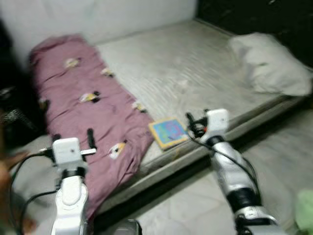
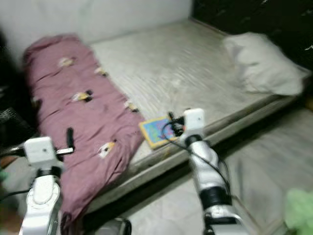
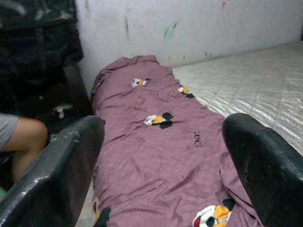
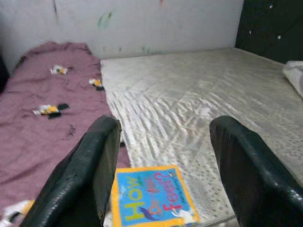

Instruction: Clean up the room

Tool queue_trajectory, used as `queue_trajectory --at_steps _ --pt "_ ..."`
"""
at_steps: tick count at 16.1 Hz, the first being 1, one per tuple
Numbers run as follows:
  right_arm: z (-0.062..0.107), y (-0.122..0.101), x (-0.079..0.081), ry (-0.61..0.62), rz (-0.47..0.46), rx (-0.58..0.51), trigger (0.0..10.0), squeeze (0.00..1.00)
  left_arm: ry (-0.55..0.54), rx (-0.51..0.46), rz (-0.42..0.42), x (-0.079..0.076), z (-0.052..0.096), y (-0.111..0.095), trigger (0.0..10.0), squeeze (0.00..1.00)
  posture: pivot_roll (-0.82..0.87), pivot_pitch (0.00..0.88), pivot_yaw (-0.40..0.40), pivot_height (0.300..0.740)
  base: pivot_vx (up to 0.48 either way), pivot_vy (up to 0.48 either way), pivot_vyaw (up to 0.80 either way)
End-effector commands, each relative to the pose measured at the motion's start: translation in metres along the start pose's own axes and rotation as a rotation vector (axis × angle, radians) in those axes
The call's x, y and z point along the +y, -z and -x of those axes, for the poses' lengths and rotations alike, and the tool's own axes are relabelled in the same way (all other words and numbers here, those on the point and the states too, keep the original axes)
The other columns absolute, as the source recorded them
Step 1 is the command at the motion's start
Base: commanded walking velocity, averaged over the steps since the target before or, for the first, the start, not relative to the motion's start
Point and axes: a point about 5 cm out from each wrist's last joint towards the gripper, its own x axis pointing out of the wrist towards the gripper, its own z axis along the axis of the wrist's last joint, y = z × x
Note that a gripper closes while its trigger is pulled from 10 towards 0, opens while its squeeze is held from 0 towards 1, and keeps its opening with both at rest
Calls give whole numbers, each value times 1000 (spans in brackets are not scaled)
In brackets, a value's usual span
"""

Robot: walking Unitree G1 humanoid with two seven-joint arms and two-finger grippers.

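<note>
Beds: one mattress point(image 1: 195, 73)
Blankets: one, purple point(image 1: 93, 122)
Pillows: one, white point(image 1: 269, 63)
Books: one, bright cover point(image 1: 168, 132)

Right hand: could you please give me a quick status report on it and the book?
Right hand open, hovering just short of book. Book flat at mattress edge, beside purple blanket. Left hand open over blanket. Nothing between right hand and book.

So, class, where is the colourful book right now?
The book lies at the mattress's near edge, beside the purple blanket, just before the right gripper.
</note>
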Motion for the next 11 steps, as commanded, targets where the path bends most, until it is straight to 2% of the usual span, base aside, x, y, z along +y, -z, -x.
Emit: queue_trajectory --at_steps 1,8,11 --pt "-4 -5 9 -22 -7 -25 10000 0 -16 -8 -13 6 -2 -1 10000 0 39 0 9 740 0 0 775" --pt "-5 -5 9 -22 -2 -31 10000 0 -2 -19 6 4 -3 -3 10000 0 36 0 7 740 0 0 765" --pt "-5 -4 8 -14 -2 -27 10000 0 11 -27 13 2 -3 -3 10000 0 32 0 7 740 0 0 0"
